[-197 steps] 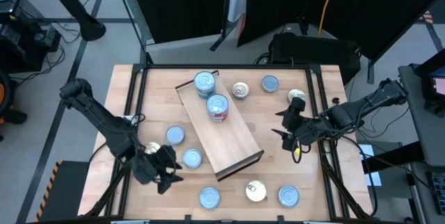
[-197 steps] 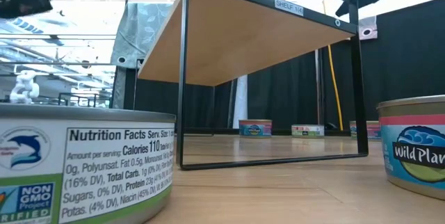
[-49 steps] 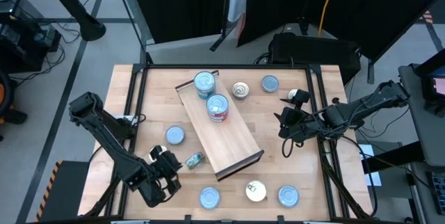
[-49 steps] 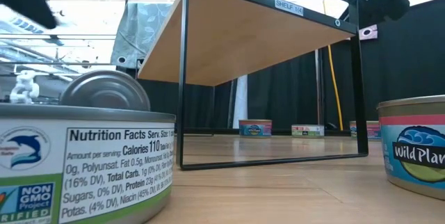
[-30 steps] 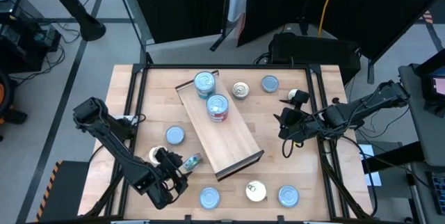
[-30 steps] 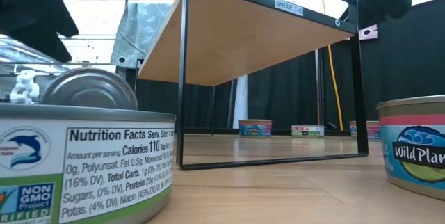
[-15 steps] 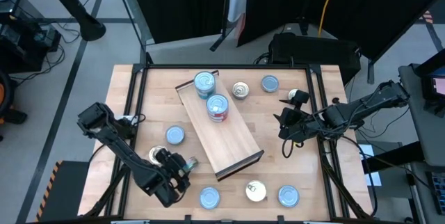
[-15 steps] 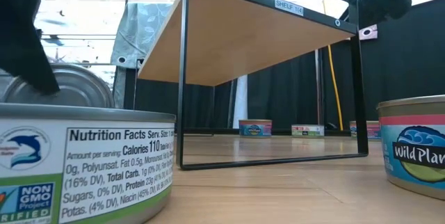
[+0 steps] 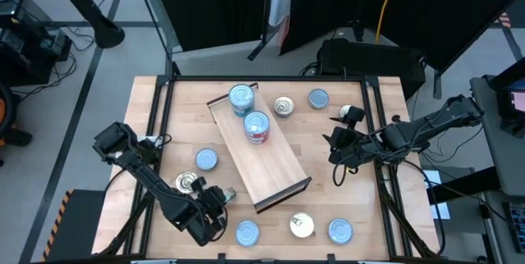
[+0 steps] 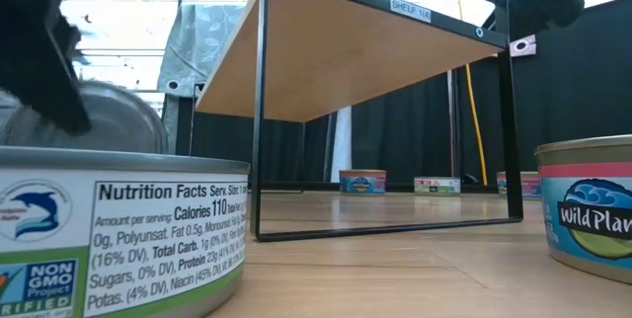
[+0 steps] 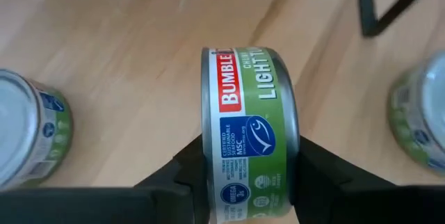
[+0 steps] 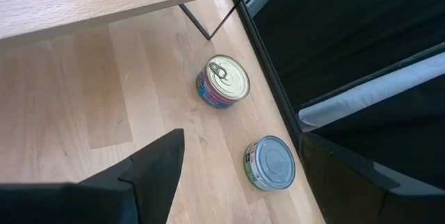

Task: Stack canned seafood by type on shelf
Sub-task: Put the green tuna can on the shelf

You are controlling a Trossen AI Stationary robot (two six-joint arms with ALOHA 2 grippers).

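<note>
The shelf (image 9: 264,159) stands slanted mid-table on a dark frame and carries two blue-topped tins (image 9: 242,97) (image 9: 257,126). From the low view I look up at the underside of its board (image 10: 346,46). My left gripper (image 9: 215,202) (image 11: 250,177) is near the table's near-left corner, shut on a green-labelled tin (image 9: 226,193) (image 11: 250,140) turned on its edge. That tin's silvery face (image 10: 104,120) shows behind a big near tin. My right gripper (image 9: 336,146) (image 12: 243,182) hovers open by the table's right side, touching nothing. A gold-topped tin (image 12: 224,79) and a grey-topped tin (image 12: 270,161) rest on the wood beyond it. My left gripper pinches the green-labelled tin across its height, one finger (image 11: 182,175) on each flat face. The labelled side wall (image 11: 240,92) faces the wrist camera, so the tin stands on edge between the fingers. Whether it is clear of the wood I cannot tell.
Loose tins lie around the shelf: one blue (image 9: 206,159), one silvery (image 9: 190,184), three along the near edge (image 9: 246,232) (image 9: 301,225) (image 9: 340,231), others at the far side (image 9: 284,106) (image 9: 318,98) (image 9: 350,115). Two near tins (image 10: 118,229) (image 10: 588,214) fill the low view's corners.
In the low view my left gripper's dark fingers have come down across the silvery tin's face, and the tin has been turned up on its edge. From above, the left arm's elbow has swung rightward.
</note>
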